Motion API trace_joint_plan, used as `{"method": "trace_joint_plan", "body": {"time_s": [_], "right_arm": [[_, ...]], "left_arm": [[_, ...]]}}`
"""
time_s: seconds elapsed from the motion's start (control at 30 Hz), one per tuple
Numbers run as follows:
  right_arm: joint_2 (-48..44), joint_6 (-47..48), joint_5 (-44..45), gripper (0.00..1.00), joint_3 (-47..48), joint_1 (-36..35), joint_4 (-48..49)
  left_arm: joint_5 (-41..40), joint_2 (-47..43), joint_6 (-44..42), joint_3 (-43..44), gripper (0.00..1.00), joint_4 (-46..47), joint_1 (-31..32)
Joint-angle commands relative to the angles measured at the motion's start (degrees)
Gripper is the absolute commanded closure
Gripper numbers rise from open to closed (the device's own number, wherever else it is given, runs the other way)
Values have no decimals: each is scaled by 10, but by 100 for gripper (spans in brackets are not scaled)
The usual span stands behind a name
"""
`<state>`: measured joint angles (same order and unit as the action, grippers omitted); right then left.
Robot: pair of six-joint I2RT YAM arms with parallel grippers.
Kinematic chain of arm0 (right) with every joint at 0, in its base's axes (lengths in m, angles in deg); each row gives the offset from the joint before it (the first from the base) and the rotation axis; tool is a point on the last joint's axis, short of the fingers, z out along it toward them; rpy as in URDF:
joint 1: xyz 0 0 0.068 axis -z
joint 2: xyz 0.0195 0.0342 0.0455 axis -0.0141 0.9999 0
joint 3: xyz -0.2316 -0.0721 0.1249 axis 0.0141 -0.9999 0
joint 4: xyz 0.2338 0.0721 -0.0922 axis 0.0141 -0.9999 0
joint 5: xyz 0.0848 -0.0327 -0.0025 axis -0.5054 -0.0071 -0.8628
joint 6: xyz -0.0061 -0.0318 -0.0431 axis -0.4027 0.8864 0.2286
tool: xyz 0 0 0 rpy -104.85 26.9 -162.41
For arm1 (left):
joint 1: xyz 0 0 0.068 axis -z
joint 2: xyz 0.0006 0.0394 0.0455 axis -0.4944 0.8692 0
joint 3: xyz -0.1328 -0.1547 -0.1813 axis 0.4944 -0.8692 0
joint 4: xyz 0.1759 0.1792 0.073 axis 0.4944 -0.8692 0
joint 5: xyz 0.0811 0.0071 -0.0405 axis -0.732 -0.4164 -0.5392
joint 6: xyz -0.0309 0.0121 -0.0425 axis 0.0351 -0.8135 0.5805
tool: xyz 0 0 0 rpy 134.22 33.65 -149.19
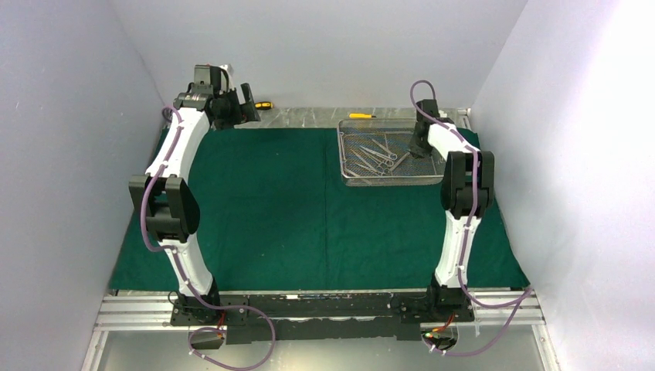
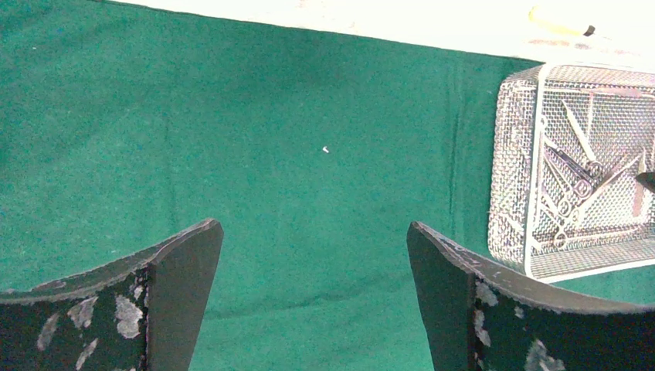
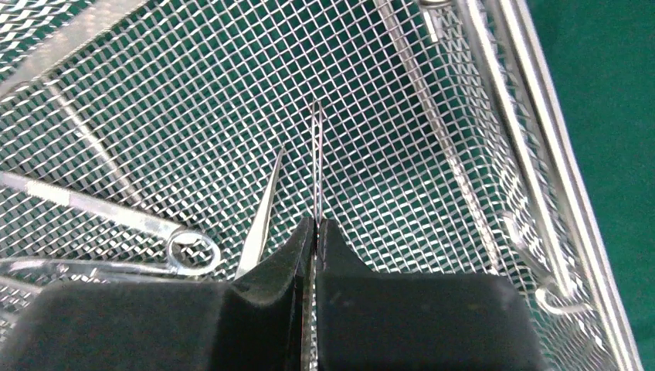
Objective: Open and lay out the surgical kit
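Tweezers (image 3: 317,154), standing edge-on in the wire-mesh tray (image 1: 344,154) at the far-R corner of the spread green drape (image 1: 270,216), are pinched by the R gripper (image 3: 314,232), fingers clenched, prob. for lift-out and layout, while the L gripper (image 2: 311,232) hangs released over bare drape far-L, clear of the work.
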<state>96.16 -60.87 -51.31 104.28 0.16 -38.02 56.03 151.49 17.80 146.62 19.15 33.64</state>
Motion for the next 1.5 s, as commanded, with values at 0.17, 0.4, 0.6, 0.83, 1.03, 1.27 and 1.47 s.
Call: {"method": "trace_joint_plan", "body": {"time_s": [0.17, 0.4, 0.6, 0.83, 1.03, 1.27, 1.47], "right_arm": [[-156, 48, -14, 100, -21, 3, 25], [-231, 54, -59, 100, -60, 3, -35], [-298, 98, -72, 100, -90, -13, -177], [-414, 132, -266, 100, -180, -33, -257], [-545, 51, -553, 100, -251, -34, -135], [-631, -198, -674, 100, -355, -40, 166], [-622, -332, -654, 100, -365, -84, 326]], "left_arm": [[33, -30, 13, 20, 5, -1, -2], [47, -46, 16, 8, 5, -4, -2], [77, -79, 17, -29, 5, 2, -2], [165, -140, 60, -133, 6, 51, -2], [374, -149, 102, -178, 6, 105, 2], [497, -183, 215, -218, 2, 261, 60], [490, -194, 327, -236, 0, 441, 136]]}}
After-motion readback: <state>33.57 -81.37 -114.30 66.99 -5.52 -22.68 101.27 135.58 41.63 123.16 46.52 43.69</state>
